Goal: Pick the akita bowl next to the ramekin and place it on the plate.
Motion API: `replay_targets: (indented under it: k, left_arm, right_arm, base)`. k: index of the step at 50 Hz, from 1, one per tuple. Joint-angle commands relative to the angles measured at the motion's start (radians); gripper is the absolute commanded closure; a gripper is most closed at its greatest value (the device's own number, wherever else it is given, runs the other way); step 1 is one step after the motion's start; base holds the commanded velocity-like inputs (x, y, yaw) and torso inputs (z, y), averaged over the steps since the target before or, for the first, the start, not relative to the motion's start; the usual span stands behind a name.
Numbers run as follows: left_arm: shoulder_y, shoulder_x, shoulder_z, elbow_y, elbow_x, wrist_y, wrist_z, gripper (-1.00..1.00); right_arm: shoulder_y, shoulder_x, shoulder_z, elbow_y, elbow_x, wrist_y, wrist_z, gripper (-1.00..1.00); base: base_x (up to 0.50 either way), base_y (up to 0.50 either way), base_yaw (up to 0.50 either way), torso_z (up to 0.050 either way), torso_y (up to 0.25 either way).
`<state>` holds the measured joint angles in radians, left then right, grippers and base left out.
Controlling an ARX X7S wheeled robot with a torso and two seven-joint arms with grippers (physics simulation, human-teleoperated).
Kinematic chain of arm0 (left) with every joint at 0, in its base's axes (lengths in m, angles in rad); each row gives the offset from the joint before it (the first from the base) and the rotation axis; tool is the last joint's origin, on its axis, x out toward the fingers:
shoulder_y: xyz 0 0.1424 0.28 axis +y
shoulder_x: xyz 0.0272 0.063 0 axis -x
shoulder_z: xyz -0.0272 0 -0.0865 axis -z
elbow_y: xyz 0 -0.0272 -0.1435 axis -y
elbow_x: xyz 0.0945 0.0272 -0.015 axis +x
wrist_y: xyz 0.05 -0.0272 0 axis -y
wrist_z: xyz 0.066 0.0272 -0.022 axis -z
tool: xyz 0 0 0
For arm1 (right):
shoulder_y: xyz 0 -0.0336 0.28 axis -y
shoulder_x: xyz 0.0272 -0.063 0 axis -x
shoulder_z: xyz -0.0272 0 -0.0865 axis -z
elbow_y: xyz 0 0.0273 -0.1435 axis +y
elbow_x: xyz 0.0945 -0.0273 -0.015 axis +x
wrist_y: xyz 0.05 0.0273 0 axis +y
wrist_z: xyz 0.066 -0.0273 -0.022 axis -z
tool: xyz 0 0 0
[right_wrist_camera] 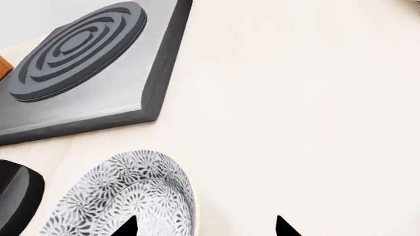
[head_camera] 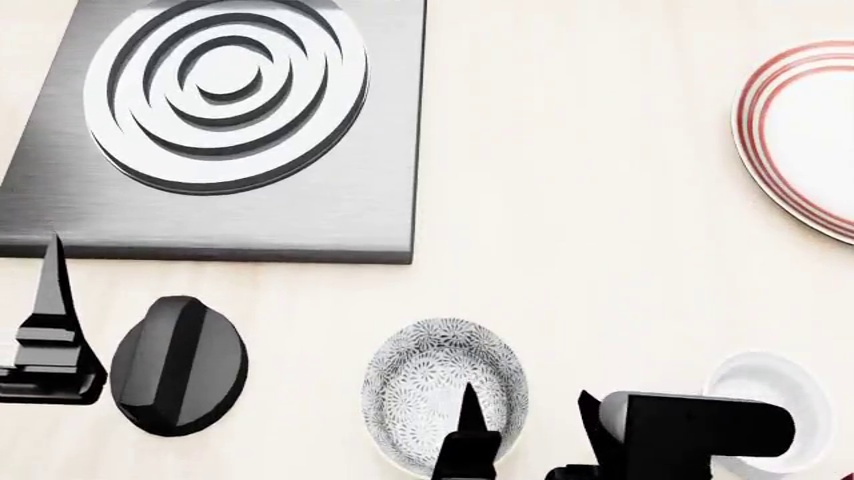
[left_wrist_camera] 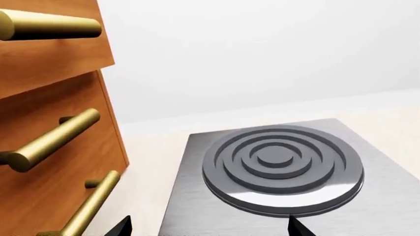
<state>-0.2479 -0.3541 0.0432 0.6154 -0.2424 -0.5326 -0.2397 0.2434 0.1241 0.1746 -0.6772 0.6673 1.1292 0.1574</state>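
Right gripper (head_camera: 527,420) spread open straddling akita bowl (head_camera: 441,392) rim, ramekin (head_camera: 781,400) beside, no readable writing.

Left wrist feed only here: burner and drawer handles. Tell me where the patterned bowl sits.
Observer: The akita bowl sits nearer the robot than the hob, with the ramekin to its right.
Operator: Report the right tool.
Observer: The right tool is open, one fingertip over the bowl's inside, the other outside its rim.
Operator: Give me the plate.
Observer: The plate lies far right, cut off by the head view's edge.
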Motion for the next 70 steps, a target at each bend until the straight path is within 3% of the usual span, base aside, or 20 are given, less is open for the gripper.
replay_targets:
  k: [1,7,8,43,70]
  left_arm:
    - [0.004,-0.002,0.003,-0.003,-0.001,0.004,-0.004,-1.00]
    - [0.003,-0.004,0.004,-0.006,-0.001,0.006,-0.005,-1.00]
    - [0.002,-0.004,0.005,-0.007,-0.002,0.005,-0.005,-1.00]
    - [0.004,-0.012,0.015,-0.020,-0.002,0.017,-0.014,-1.00]
    - [0.004,-0.021,0.020,-0.017,-0.008,0.018,-0.019,-1.00]
  right_arm:
    - [-0.001,0.001,-0.001,0.025,0.018,-0.009,0.002,-1.00]
    - [-0.002,0.005,-0.008,0.036,0.022,-0.019,0.000,-1.00]
    - [-0.001,0.005,-0.009,0.036,0.022,-0.020,0.000,1.00]
    - [0.007,-0.019,0.044,0.022,0.131,-0.016,0.056,1.00]
    - [0.141,-0.038,0.204,-0.070,0.487,0.155,0.265,1.00]
  base:
    - [0.00,0.00,0.00,0.000,0.000]
    - [0.00,0.00,0.00,0.000,0.000]
    - [0.00,0.00,0.00,0.000,0.000]
    - [0.00,0.00,0.00,0.000,0.000]
    - [0.00,0.00,0.00,0.000,0.000]
